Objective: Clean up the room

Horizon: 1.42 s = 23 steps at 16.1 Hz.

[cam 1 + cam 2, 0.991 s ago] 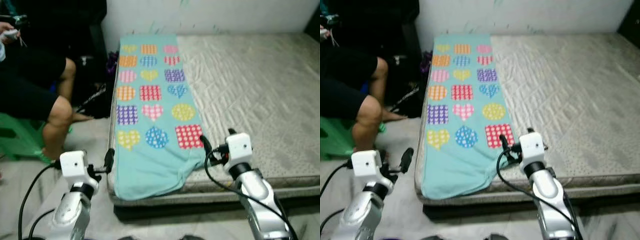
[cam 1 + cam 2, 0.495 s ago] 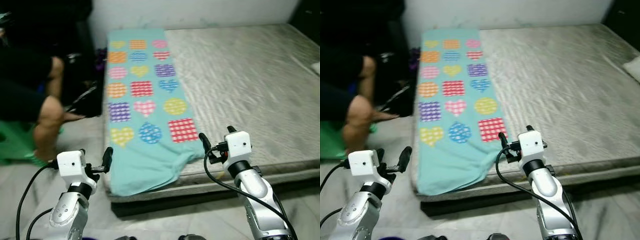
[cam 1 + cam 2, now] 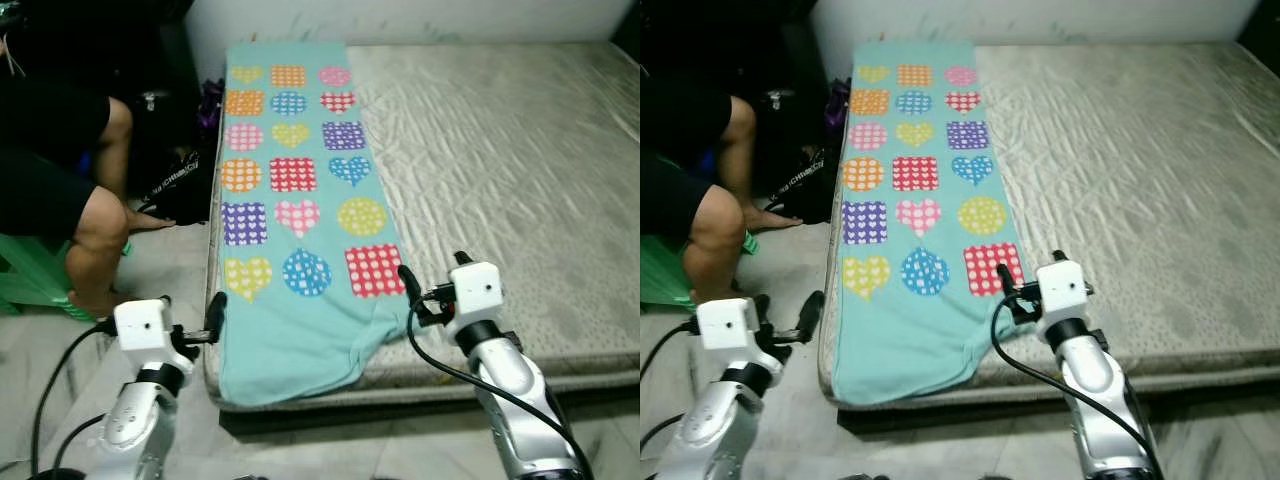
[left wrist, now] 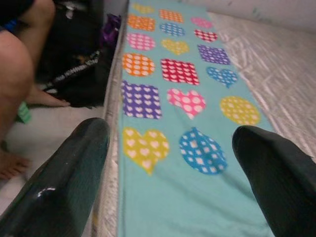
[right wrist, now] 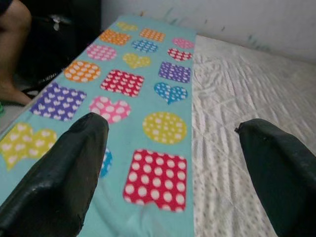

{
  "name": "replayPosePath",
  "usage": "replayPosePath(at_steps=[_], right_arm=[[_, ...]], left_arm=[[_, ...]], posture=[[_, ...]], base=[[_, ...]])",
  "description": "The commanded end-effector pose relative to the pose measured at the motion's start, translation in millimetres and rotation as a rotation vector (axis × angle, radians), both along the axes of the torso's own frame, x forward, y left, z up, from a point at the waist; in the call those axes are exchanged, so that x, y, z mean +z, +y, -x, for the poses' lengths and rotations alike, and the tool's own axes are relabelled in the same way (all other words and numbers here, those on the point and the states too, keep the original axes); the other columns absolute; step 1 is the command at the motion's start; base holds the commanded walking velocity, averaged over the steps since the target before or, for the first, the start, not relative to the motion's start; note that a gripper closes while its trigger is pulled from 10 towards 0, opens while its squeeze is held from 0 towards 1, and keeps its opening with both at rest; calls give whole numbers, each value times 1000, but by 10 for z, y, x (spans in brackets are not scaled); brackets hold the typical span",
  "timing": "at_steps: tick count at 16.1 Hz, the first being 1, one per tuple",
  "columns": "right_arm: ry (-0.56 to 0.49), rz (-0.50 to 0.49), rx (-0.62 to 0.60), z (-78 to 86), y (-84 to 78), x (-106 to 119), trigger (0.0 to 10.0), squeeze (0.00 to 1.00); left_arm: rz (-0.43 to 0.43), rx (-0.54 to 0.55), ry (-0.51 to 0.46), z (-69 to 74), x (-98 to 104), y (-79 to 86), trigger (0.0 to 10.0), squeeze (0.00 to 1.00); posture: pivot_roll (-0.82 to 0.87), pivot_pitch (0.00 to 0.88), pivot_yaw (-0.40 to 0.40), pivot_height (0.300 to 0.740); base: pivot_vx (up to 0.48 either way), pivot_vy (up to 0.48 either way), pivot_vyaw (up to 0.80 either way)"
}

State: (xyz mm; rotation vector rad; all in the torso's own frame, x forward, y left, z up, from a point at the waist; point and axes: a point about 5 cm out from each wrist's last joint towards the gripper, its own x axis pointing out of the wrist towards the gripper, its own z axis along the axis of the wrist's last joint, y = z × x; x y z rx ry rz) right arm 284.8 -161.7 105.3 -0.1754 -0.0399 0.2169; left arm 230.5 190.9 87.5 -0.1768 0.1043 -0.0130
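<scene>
A teal blanket [image 3: 295, 215] printed with dotted hearts, circles and squares lies flat along the left strip of a bare grey mattress [image 3: 500, 170], running from the white wall [image 3: 420, 18] at the head down to the near edge, where its lower end drapes slightly over the side and one corner is rumpled. The rest of the mattress, to the right of the blanket, shows only wrinkled quilted fabric. Left tool [image 3: 190, 322] hovers just off the near left corner of the bed, over the pale floor [image 3: 170, 270], beside the blanket's hanging edge and not touching it; the left wrist view shows its two black fingers [image 4: 64, 187] spread wide with nothing between them, blanket pattern visible through the gap. Right tool [image 3: 432, 281] is raised over the near edge of the mattress, close to the blanket's lower right corner by the red dotted square; the right wrist view shows its fingers [image 5: 54, 182] likewise spread apart and empty. A person [image 3: 70, 170] in dark clothing sits at the left on a green stool [image 3: 30, 275], bare knees and a foot on the floor beside the bed. A black bag [image 3: 180, 190] with white lettering lies on the floor between the person's foot and the bed side.
</scene>
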Motion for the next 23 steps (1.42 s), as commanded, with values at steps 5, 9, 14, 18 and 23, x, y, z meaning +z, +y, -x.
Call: replayPosePath(at_steps=[5, 9, 14, 18, 23], right_arm=[[14, 3, -25, 33, -86, -36, 10000, 0], [15, 8, -23, 33, -81, -41, 10000, 0], [15, 25, -12, 18, -68, -45, 10000, 0], [-3, 87, 7, 26, -34, -41, 10000, 0], [-3, 57, -3, 3, -28, -44, 10000, 0]], left_arm=[[-7, -12, 10, -4, -2, -21, 10000, 0], [-9, 0, 20, -6, -13, -15, 10000, 0], [-14, 10, 28, -13, -26, -10, 10000, 0], [-18, 15, 33, -10, -31, -6, 10000, 0], [-18, 27, 33, -52, -29, 11, 10000, 0]], posture=[[-164, 138, 7, 740], [-164, 139, 8, 740], [-163, 135, 5, 740], [-163, 135, 5, 740], [-163, 128, 9, 740]], base=[[54, 0, -490], [0, 0, 0], [0, 0, 0], [0, 0, 600], [0, 0, 160]])
